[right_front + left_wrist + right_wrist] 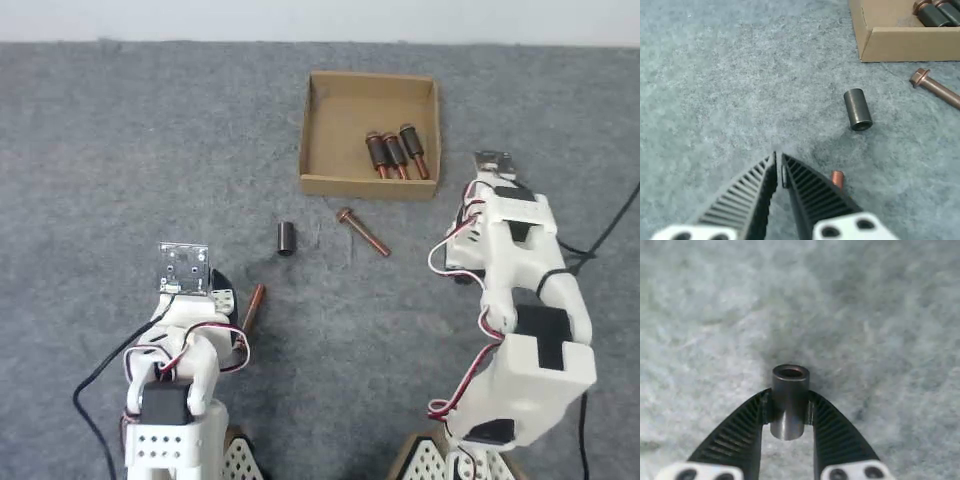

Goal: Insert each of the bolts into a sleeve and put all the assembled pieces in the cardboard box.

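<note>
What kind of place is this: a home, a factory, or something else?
Probably a robotics lab or test bench, not a factory line. Two small robot arms sit over a grey mat, with a cardboard box, loose bolts and a sleeve laid out like practice parts.

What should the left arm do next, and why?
Probably open the left gripper and shift it onto the bolt lying beside it. The right gripper holds a sleeve with its bore empty, while the left one looks shut on nothing.
</note>
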You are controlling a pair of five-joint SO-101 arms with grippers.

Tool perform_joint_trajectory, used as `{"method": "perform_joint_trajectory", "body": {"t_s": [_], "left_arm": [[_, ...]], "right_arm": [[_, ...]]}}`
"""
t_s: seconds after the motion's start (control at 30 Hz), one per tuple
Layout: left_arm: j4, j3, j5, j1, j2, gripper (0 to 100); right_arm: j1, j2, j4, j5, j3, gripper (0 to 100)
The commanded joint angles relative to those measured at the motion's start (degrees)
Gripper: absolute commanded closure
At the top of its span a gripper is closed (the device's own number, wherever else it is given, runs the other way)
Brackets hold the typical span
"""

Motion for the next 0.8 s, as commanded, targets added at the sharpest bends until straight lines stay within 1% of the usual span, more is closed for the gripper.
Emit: {"method": "perform_joint_trajectory", "body": {"t_s": [0.0,0.17,0.23,0.33,0.5,0.6,0.77], "left_arm": [[-4.84,-3.30,5.98,1.49,0.00,99],[-5.27,-8.40,7.38,3.08,1.67,99],[-5.45,-11.03,7.38,4.57,5.45,99],[-5.63,-18.24,7.91,6.15,15.03,99],[-5.63,-34.24,15.30,7.21,34.99,99],[-5.63,-41.01,18.81,11.08,45.19,99],[-5.89,-49.27,26.64,18.90,59.08,99]], "right_arm": [[1.36,-3.91,-1.71,-0.26,-0.35,99.2],[1.01,-3.74,-1.98,-0.26,-0.18,99.2],[1.01,-3.74,-3.65,-0.26,0.97,99.2],[0.92,-3.82,-5.41,-0.26,1.93,99.2],[0.92,-3.82,-5.41,-0.18,2.02,99.2],[0.92,-3.82,-5.41,-0.18,2.02,99.2],[0.92,-3.82,-5.41,-0.18,2.11,99.2]]}}
